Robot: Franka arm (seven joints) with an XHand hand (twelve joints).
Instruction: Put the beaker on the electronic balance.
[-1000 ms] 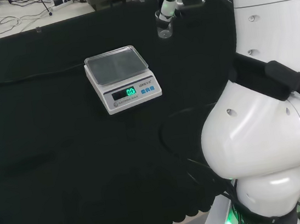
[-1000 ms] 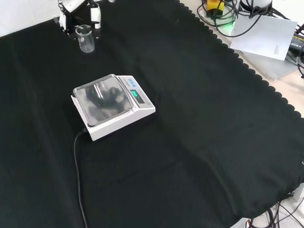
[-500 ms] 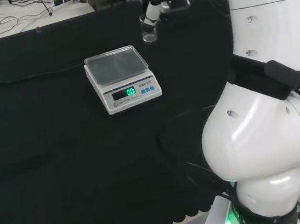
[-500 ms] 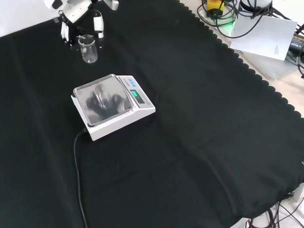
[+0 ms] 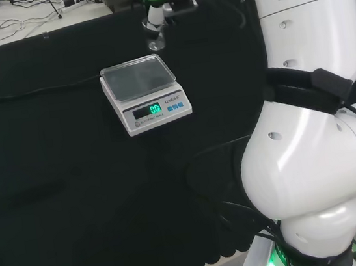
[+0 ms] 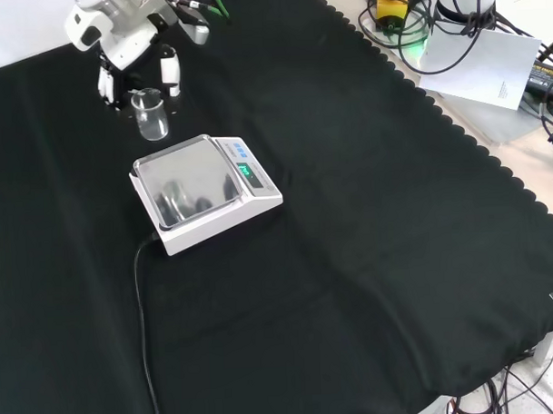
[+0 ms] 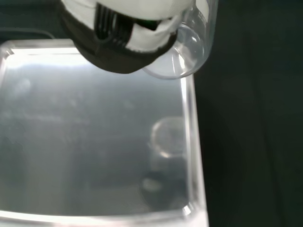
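Carrying small clear glass beaker (image 6: pixel 151 113) toward white electronic balance with steel pan (image 6: pixel 187 181): black-and-white hand (image 6: pixel 126 49), fingers curled around it, upper left of front view, beaker just beyond pan's far edge. Next: centre over pan, lower, release.

Display (image 5: pixel 148 110): green lit digits on the electronic balance (image 5: pixel 138 78), left of centre in head view; too small to tell surely.
Sheet of paper (image 6: pixel 483 65): upper right of front view; print illegible.
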